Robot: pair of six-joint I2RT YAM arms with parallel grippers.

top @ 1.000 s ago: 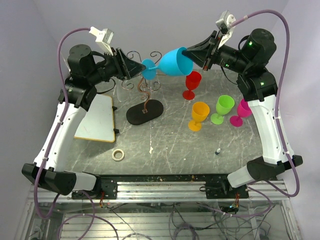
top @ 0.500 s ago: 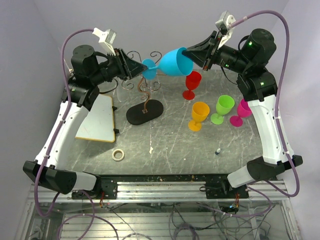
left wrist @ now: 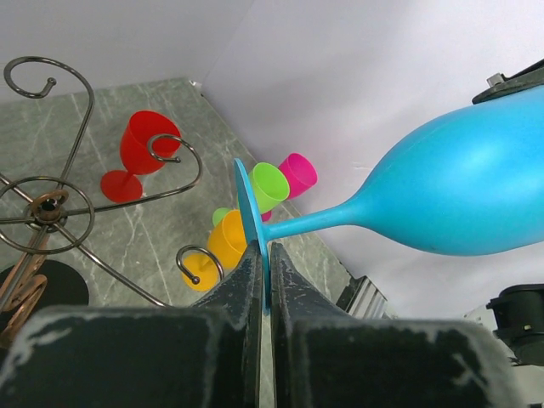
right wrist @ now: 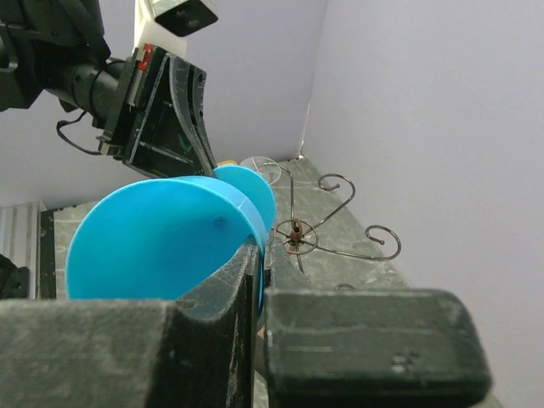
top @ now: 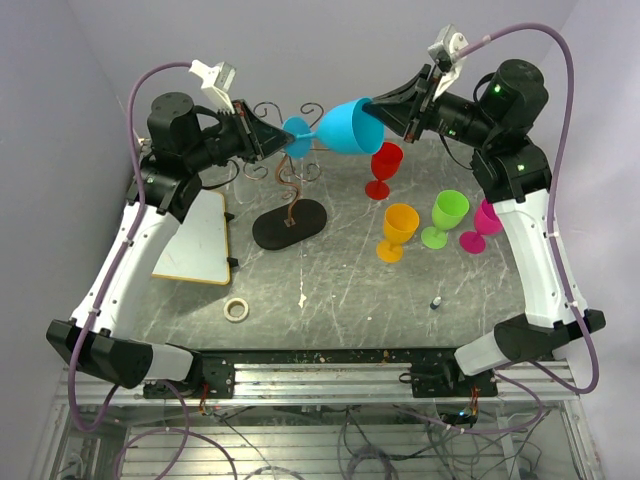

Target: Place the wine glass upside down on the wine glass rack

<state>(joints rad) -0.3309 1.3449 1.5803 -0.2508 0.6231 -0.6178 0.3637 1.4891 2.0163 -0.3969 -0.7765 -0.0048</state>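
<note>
Blue wine glass [top: 345,125] is held horizontally, foot pinched by left gripper [top: 283,137], rim clamped by right gripper [top: 375,108]; foot pinch is resolved only in left wrist view.

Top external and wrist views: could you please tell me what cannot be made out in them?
- Right wrist view: the blue plastic wine glass hides its stem behind its own bowl; the right claw covers its near rim.
- Left wrist view: the left claw hides most of the dark wire rack's black base.
- Top view: a small dark object is too small to identify.
</note>
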